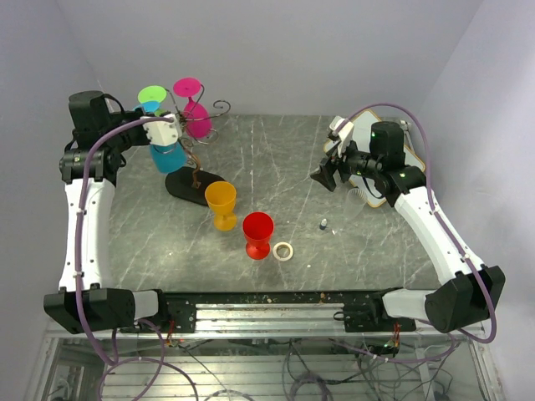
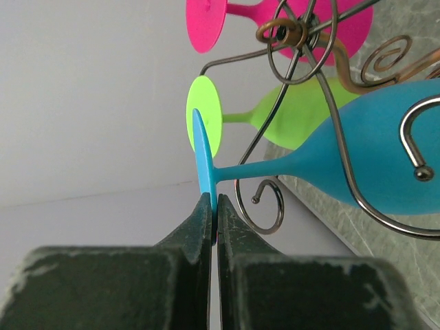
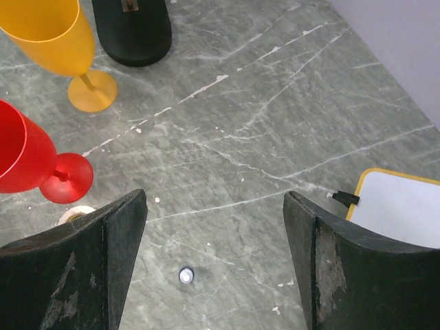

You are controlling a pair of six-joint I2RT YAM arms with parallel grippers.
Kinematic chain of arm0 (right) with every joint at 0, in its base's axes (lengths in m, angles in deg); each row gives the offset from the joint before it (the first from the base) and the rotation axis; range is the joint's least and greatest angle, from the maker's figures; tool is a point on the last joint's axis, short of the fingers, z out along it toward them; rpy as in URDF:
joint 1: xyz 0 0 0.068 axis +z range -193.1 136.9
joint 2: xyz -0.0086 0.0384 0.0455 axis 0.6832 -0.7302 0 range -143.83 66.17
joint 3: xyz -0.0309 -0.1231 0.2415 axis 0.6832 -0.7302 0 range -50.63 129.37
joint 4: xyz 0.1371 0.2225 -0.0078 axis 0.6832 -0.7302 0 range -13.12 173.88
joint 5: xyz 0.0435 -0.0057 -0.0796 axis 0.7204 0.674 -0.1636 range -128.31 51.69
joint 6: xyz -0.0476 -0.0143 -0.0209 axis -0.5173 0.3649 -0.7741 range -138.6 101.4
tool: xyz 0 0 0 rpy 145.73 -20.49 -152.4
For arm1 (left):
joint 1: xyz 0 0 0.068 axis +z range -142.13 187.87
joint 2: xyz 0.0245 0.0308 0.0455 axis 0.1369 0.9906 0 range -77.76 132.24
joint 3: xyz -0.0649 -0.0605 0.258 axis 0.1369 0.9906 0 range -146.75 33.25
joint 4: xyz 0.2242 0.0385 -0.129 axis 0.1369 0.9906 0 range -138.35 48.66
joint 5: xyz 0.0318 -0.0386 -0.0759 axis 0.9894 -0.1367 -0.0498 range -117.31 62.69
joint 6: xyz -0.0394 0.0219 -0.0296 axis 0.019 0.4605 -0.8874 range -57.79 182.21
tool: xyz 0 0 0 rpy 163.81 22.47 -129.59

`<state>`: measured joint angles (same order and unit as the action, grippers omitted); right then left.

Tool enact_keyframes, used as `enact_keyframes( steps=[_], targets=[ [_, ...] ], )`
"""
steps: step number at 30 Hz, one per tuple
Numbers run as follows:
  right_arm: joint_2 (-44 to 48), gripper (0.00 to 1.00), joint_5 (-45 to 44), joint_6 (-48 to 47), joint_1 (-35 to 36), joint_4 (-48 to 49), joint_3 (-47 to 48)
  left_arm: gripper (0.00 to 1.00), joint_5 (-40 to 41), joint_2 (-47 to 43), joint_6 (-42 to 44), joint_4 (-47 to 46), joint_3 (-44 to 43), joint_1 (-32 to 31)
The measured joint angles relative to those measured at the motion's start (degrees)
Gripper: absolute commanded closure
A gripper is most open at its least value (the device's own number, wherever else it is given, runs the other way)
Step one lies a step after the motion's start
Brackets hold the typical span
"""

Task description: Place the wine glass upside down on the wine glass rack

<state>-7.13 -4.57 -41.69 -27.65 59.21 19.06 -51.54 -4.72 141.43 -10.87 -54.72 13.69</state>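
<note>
We work over a grey table (image 1: 334, 167). At its far left stands the rack (image 1: 194, 185), its flat black base down so the wire arms can bear weight. A pink glass (image 1: 197, 119) and a green glass (image 1: 152, 95) hang there, bowls low and feet caught above the curls.

The blue glass (image 2: 371, 165) is up among those wires too, upside down. We cannot tell whether its stem is seated in a curl.

The left gripper (image 2: 210, 206) is clenched on the thin edge of the glass's foot, which we judge leaves the stem free to slide into the wire. The right gripper (image 3: 214, 206) gapes with nothing in it, well apart from the rack, likely to keep clear.

A yellow glass (image 1: 221, 203) and a red glass (image 1: 257, 234) stand upright mid-table, a small ring (image 1: 283, 251) just beside the red one.
</note>
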Motion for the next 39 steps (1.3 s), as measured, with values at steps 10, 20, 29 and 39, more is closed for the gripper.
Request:
enact_keyframes(
  steps=[10,20,29,39],
  targets=[
    [0.0,0.2,0.15,-0.02,-0.28,0.02,-0.02,0.93,6.54,0.07,-1.92,-4.07,1.49,-0.72],
    [0.0,0.2,0.15,-0.02,-0.37,0.26,-0.28,0.93,10.05,0.57,-2.12,-6.47,3.08,-1.16],
    [0.0,0.19,0.15,-0.02,-0.42,0.44,-0.76,0.93,10.51,1.25,-2.75,-7.78,5.05,-1.14],
    [0.0,0.19,0.17,-0.02,-0.61,0.48,-0.83,0.93,13.51,1.22,-2.69,-8.02,5.55,-1.16]
  ],
)
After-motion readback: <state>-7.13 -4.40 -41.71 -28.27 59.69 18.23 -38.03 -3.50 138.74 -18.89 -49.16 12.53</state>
